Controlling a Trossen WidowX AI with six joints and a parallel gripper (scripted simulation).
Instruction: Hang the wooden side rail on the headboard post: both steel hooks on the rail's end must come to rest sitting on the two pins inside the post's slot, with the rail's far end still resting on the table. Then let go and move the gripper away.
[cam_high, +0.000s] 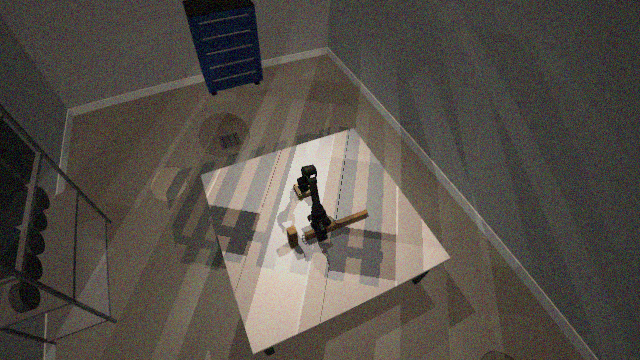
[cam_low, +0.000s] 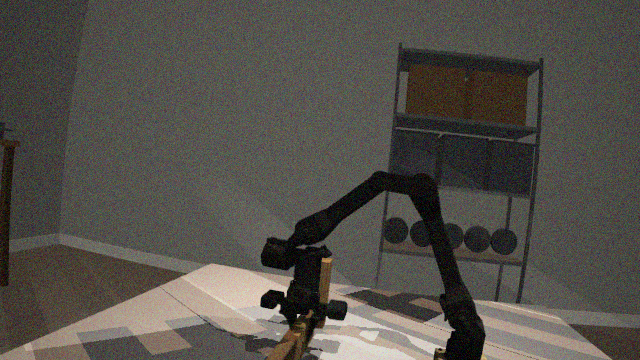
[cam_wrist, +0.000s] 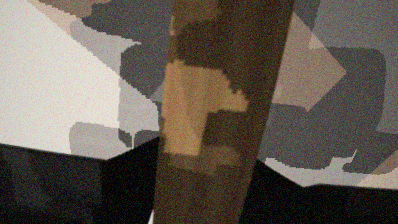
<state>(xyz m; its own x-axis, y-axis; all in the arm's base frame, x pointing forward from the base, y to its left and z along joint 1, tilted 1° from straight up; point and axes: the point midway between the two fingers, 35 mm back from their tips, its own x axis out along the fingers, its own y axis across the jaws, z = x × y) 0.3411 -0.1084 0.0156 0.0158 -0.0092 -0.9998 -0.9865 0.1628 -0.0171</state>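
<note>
The wooden side rail (cam_high: 352, 218) (cam_low: 290, 344) (cam_wrist: 185, 105) runs across the table in the top view. My gripper (cam_high: 321, 233) (cam_low: 302, 320) (cam_wrist: 196, 146) is shut on the rail, nearer its hook end. In the wrist view the rail passes between the two black fingers. The small steel hooks (cam_high: 304, 239) show at the rail's left end, beside the post and apparently a little short of it. The headboard post (cam_high: 292, 237) (cam_low: 325, 280) stands upright. Its slot and pins cannot be made out. Whether the rail's far end touches the table cannot be told.
The table (cam_high: 285, 310) carries the arm's base (cam_high: 303, 184) behind the post and rail. Strong striped shadows fall over it. A blue drawer cabinet (cam_high: 231, 47) and a metal shelf rack (cam_low: 534, 200) stand off the table.
</note>
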